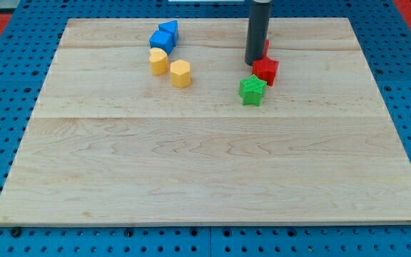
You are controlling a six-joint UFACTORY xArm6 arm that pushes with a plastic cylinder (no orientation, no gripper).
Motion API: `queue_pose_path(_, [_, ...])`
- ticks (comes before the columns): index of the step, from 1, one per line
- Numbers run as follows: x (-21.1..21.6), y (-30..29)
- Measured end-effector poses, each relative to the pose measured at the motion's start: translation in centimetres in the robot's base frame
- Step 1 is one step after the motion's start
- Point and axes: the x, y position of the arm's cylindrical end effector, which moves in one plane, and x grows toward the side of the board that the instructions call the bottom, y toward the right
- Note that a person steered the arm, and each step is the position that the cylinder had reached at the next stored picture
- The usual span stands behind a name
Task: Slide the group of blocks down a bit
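My tip (254,63), a bare rod end effector gripping nothing, sits just above the red star block (266,70), with the green star block (252,91) below it.

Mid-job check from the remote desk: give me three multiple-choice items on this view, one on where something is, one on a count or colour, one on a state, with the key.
1. Where is my tip relative to the red star block?
A. Just toward the view's top-left of it
B. At the view's bottom of the board
C. Beside the blue blocks

2. How many yellow blocks are on the wooden board?
A. One
B. Two
C. Four

3. How do the red star block and the green star block lie?
A. Stacked
B. At opposite board edges
C. Close together, green nearer the view's bottom

Key: 1 A, the rod's end sits right by the red star's upper left side. 2 B, the yellow blocks lie below the blue blocks. 3 C, green lies just below red, both flat on the board.
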Motion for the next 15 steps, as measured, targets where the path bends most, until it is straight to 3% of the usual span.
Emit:
queue_pose_path(2, [-1.3,-2.8])
queue_pose_path(5, [-12.2,-2.5])
queue_pose_path(6, [-12.4,-1.7])
queue_pose_path(8, [-12.5,0.5])
queue_pose_path(11, [-5.2,0.4])
queue_pose_path(15, [-2.5,0.6])
